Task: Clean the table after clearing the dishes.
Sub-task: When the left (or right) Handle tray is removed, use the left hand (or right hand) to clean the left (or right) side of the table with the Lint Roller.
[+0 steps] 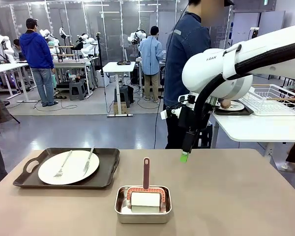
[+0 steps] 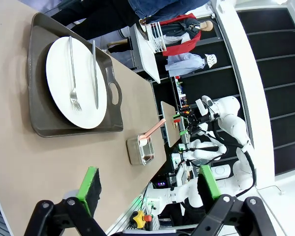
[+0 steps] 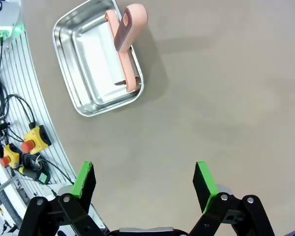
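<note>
On the beige table (image 1: 226, 191) at the left, a dark tray (image 1: 108, 169) carries a white plate (image 1: 76, 171) with a fork (image 1: 63, 164) and a knife (image 1: 88, 161). In the left wrist view the same tray (image 2: 37, 125) and plate (image 2: 59, 83) lie ahead of my left gripper (image 2: 148, 184), which hangs open and empty above the table edge. My right gripper (image 1: 185, 150) points down over the table's far middle. In its wrist view the right gripper (image 3: 143, 179) is open over bare table (image 3: 221, 88), holding nothing.
A small steel pan (image 1: 143, 205) with a pink-handled scrubber (image 1: 146, 173) sits at the front middle, also visible as the pan (image 3: 96, 64) beyond my right fingers. A person (image 1: 187, 49) stands at the far edge. A white table with a wire rack (image 1: 270, 98) stands at the right.
</note>
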